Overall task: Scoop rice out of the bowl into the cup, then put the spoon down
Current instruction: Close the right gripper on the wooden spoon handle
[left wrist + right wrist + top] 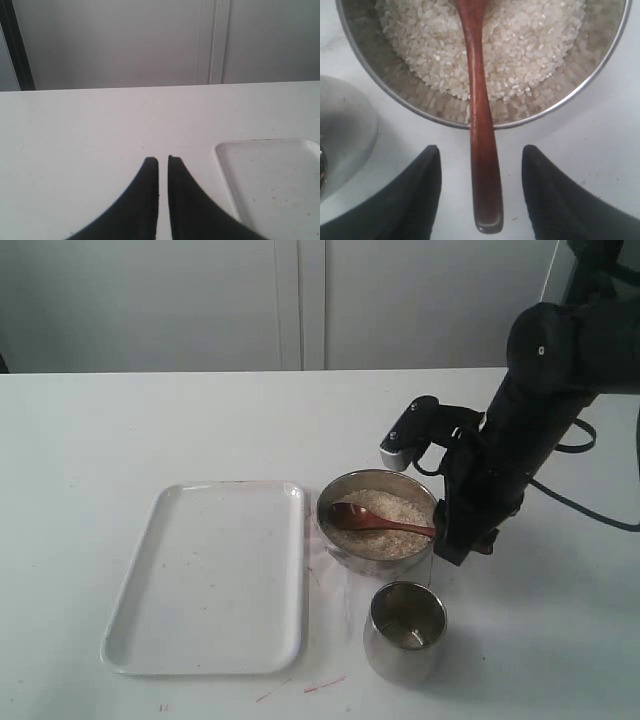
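The steel bowl [336, 537] holds a heap of rice [395, 510], and the wooden spoon [375, 520] lies in it with its handle over the rim toward the right arm. In the right wrist view the spoon [482, 150] handle runs between the fingers of my right gripper [481, 147], which is open and touches neither side of it. Beyond the fingers are the bowl [560, 102] and its rice [520, 45]. The steel cup [405, 630] stands in front of the bowl. My left gripper [161, 159] hovers shut over bare table, holding nothing.
A white tray [210, 575] lies left of the bowl, and its corner shows as the tray [275, 180] in the left wrist view. The cup's side [340, 130] is close beside one right finger. Faint red marks run along the table's front edge.
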Tool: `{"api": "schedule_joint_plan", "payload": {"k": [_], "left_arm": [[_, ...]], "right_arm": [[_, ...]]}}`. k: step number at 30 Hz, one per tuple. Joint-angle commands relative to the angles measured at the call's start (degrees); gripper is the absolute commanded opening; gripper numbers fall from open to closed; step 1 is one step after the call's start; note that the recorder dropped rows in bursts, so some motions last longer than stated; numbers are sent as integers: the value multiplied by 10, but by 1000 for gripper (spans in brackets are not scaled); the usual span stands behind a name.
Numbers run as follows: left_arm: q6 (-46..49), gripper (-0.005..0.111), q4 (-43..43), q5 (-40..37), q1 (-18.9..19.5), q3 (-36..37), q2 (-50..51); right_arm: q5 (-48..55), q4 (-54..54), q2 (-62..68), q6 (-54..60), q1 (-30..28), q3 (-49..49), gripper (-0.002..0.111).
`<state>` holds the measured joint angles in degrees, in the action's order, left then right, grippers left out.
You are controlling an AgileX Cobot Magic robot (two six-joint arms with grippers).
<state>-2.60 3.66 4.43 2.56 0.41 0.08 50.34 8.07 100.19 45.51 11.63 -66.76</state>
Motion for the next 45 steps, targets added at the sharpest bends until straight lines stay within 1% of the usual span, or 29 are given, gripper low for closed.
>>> {"api": "schedule_joint_plan", "payload": {"k": [1, 13, 20, 45], "left_arm": [[-2, 14, 2, 3, -1, -4, -1], [-2, 14, 2, 3, -1, -4, -1], [-2, 14, 2, 3, -1, -4, -1], [-2, 14, 2, 3, -1, -4, -1]], "right_arm": [[-4, -2, -1, 6, -2, 1, 47], [-12, -2, 0, 6, -2, 1, 47], [11, -2, 0, -9, -2, 1, 47], [-22, 0, 22, -32, -2, 1, 47]]}}
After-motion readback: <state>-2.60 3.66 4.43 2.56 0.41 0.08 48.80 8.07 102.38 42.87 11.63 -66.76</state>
